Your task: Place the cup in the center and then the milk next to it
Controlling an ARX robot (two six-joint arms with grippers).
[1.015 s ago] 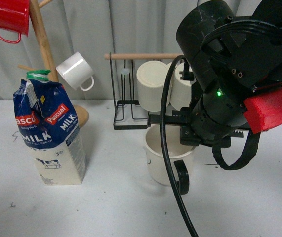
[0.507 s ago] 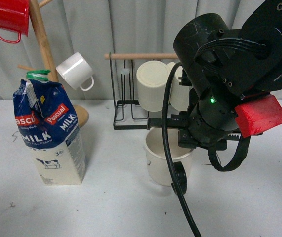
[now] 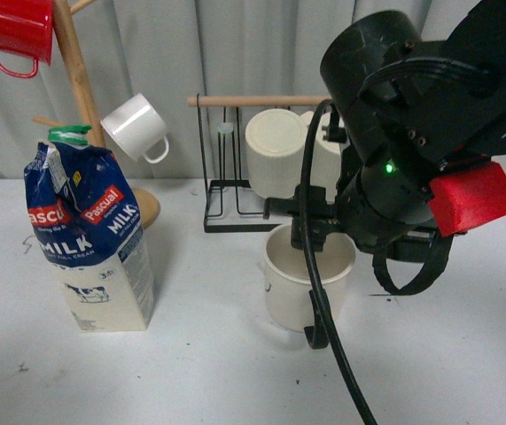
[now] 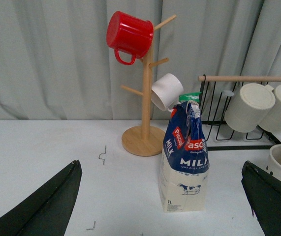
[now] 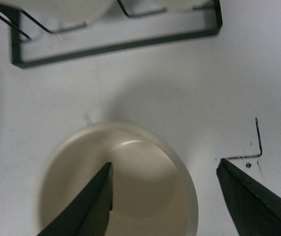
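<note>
Over the cup [image 3: 286,297], the right gripper [image 5: 165,164] has its jaws wide apart, straddling the rim and clamping nothing. The milk [image 3: 89,239] stands at 9 o'clock.

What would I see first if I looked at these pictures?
The big black right arm with its red block fills the right side, hanging over the wide cream mug with a black handle. On the left stands the blue-and-cream milk carton, and a red mug hangs on the wooden tree behind it.
</note>
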